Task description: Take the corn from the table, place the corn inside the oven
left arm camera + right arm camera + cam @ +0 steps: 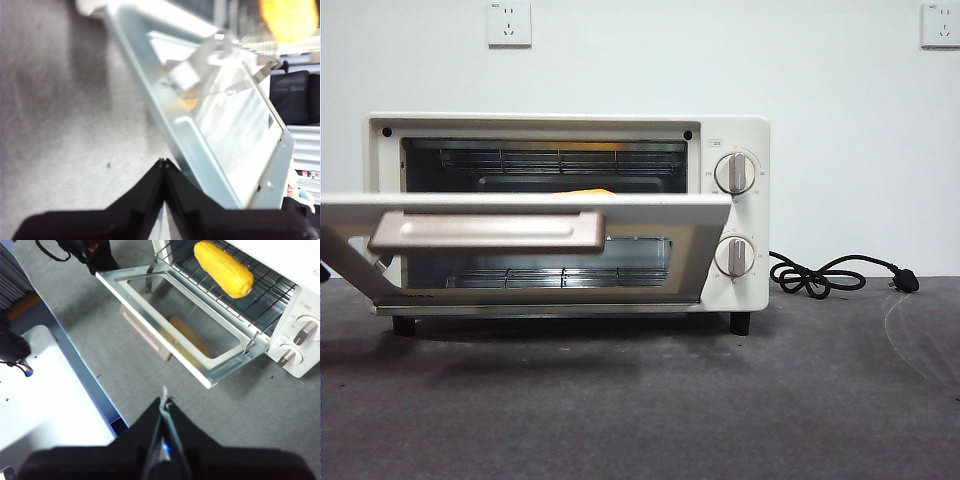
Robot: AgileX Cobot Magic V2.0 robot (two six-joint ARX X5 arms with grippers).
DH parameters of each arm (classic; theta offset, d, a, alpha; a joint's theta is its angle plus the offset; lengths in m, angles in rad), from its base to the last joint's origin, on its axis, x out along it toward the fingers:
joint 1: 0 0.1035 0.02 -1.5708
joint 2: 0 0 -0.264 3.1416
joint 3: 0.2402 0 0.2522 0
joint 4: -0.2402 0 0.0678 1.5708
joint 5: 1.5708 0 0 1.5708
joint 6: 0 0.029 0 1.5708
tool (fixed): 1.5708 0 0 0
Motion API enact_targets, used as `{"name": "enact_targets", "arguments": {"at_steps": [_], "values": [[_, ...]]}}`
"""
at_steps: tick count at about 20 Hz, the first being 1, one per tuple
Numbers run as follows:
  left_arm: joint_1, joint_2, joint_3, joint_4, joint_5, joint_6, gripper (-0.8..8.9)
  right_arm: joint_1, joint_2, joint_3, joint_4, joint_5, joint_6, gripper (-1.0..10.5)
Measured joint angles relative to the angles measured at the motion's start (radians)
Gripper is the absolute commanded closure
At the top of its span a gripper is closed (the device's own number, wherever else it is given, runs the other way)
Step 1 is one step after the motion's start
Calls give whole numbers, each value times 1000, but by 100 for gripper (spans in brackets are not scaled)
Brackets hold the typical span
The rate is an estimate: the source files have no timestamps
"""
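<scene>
One dark grey table (640, 400) carries one cream toaster oven (745, 135), its glass door (520, 215) hanging partly open with the bar handle (488, 230) toward the camera. Inside, one yellow corn cob (223, 269) lies on the wire rack (272, 287). Two knobs (735, 172) sit at 12 o'clock. A black cord (825, 275) trails beyond. The left gripper (164, 162) and right gripper (164, 401) are both closed on nothing.
</scene>
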Motion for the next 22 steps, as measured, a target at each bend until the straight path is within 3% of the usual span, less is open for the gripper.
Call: {"name": "enact_targets", "arguments": {"at_steps": [5,10,22], "values": [[3,-43,34,19,23,-13,821,0,0,0,1,0,0,958],[3,-68,84,135,132,-91,821,0,0,0,7,0,0,958],[2,-73,114,329,125,-277,821,0,0,0,12,0,0,958]]}}
